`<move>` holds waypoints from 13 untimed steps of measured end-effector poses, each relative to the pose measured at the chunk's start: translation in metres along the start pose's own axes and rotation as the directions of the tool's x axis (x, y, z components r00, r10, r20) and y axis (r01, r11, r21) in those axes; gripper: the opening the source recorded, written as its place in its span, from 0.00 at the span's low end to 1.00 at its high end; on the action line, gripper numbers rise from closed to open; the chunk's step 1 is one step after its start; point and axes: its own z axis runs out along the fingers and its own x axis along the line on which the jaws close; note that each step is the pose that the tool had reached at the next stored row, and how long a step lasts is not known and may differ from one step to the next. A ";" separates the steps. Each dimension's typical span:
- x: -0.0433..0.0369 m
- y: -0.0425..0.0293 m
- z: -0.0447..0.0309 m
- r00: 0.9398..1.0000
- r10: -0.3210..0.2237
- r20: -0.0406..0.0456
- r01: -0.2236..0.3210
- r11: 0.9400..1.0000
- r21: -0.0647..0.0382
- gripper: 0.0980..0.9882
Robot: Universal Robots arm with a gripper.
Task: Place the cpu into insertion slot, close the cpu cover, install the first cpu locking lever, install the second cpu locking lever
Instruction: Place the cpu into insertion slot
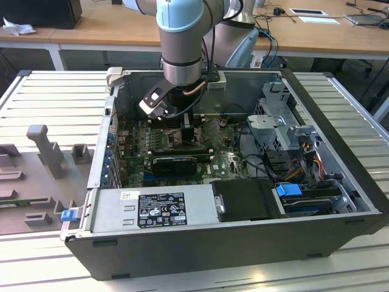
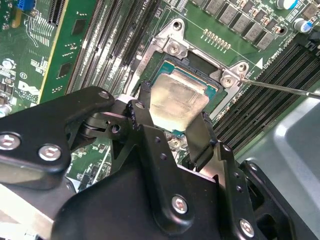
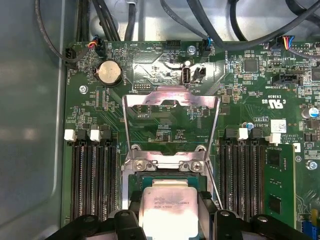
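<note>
My gripper reaches down into the open computer case, its black fingers closed on two opposite edges of the cpu, a square chip with a pale silver top. The cpu sits level at the insertion slot, whose black frame shows past its far edge; whether it is fully seated I cannot tell. The cpu cover is swung open, its silver frame lying back over the green board. Thin wire locking levers run along both sides, unlatched. In the exterior view the gripper hides the slot.
Long black memory slots flank the socket on both sides. Cables hang over the board's far edge near a coin battery. A drive cage and a power supply stand inside the case.
</note>
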 end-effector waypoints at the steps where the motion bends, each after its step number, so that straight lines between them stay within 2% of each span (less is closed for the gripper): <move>1: 0.0000 0.0000 0.0000 1.000 0.000 0.000 0.000 1.000 0.000 0.49; 2: 0.0000 0.0000 0.0001 1.000 0.000 0.000 0.000 1.000 0.000 0.56; 7: 0.0001 0.0002 -0.0016 1.000 0.000 0.000 0.000 1.000 0.000 0.56; 13: 0.0003 0.0009 -0.0111 1.000 0.000 0.000 0.000 1.000 0.000 0.56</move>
